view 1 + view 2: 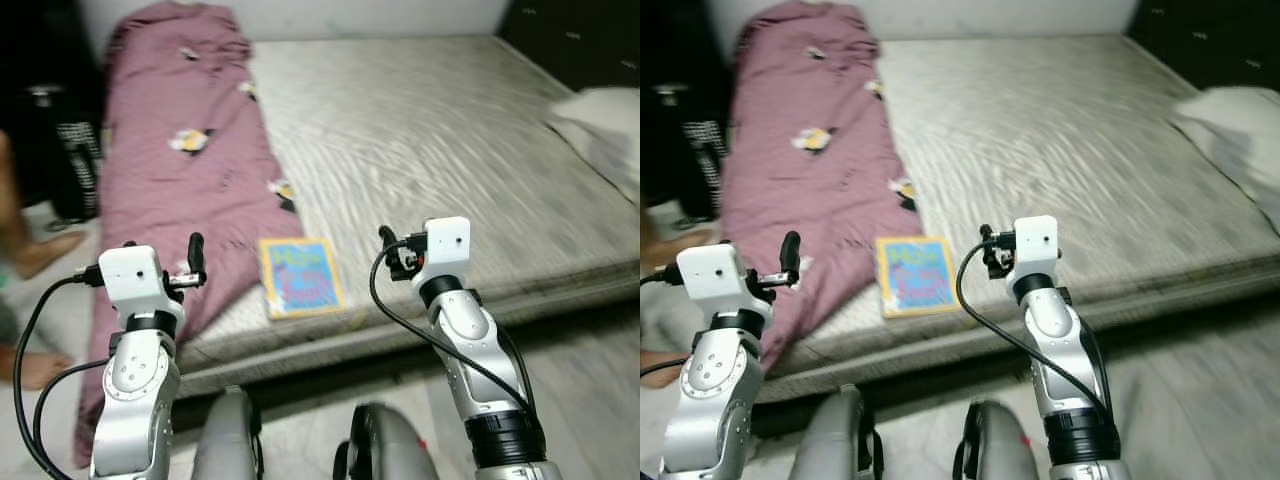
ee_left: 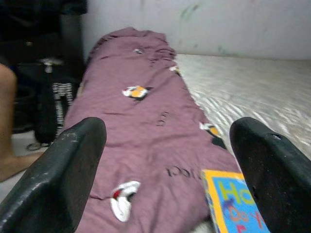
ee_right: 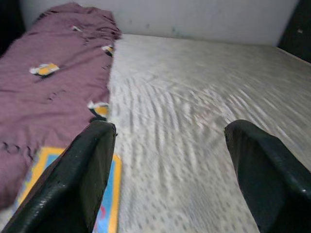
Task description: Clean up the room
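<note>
Book (image 1: 299, 277): on bed (image 1: 450, 140) edge at my 12 o'clock, touching purple blanket (image 1: 180, 150); cover writing blurred.
My left gripper (image 2: 165, 170): jaws wide, empty.
My right gripper (image 3: 170, 170): jaws wide, empty.

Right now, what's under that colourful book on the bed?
The book lies flat near the mattress edge, its left side resting on the purple blanket, the rest on bare grey mattress. Whatever is directly beneath it is covered.

Both silver arms are raised forward with bent elbows, the left tool (image 2: 167, 174) and right tool (image 3: 170, 170) each holding their black fingers spread wide apart.
</note>
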